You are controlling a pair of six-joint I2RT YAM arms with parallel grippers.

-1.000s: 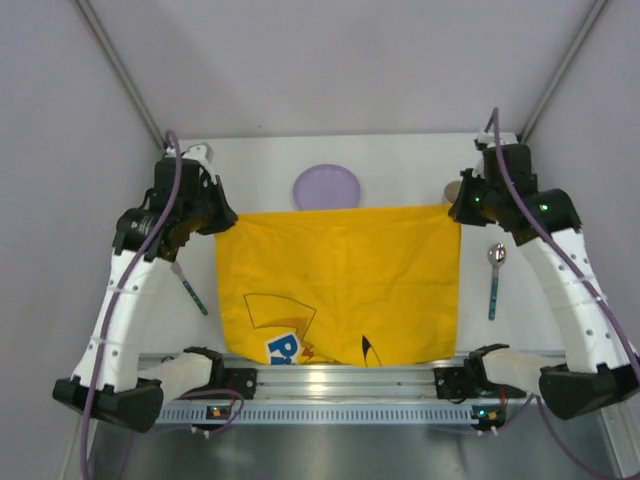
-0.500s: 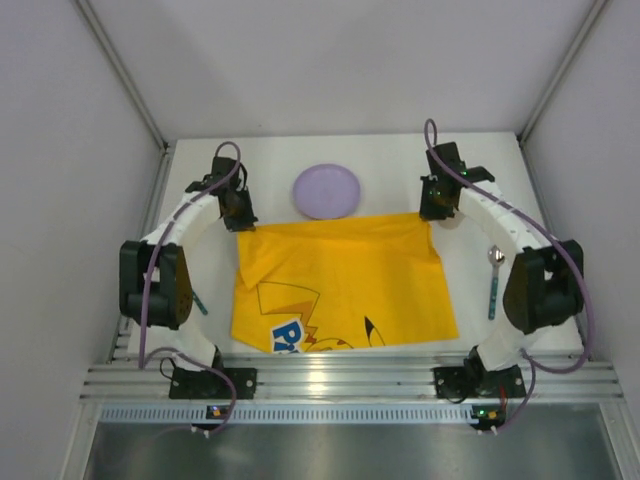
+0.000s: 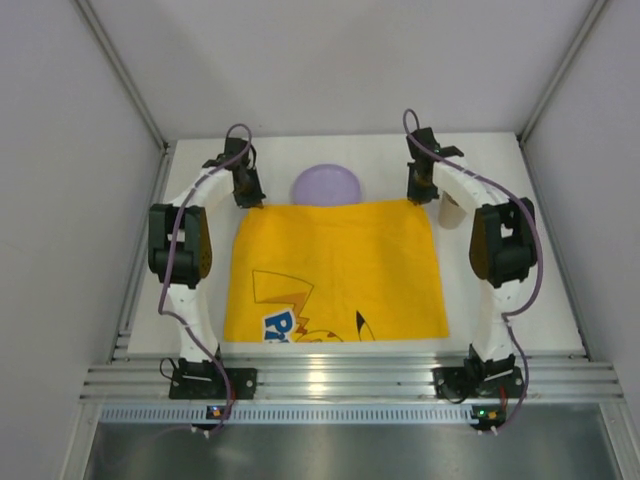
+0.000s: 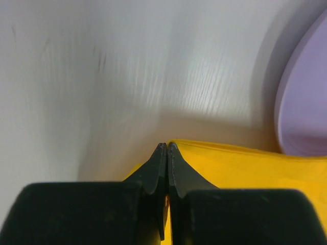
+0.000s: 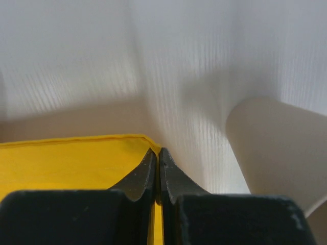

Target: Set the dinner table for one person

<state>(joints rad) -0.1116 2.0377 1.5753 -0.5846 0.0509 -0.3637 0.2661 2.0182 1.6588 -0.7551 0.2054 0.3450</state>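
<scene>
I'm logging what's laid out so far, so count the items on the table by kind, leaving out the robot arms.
yellow cloth mat: 1
purple plate: 1
pale cup: 1
Total: 3 in view on the dinner table; the arms may hide more.

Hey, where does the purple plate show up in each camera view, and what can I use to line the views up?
Top external: the purple plate sits at far centre, its near edge at the yellow cloth.
Left wrist: the plate is cut off by the right edge, just beyond the cloth's hem.
Right wrist: not in view.
Shared landmark: the yellow cloth, seen in all three views.
</scene>
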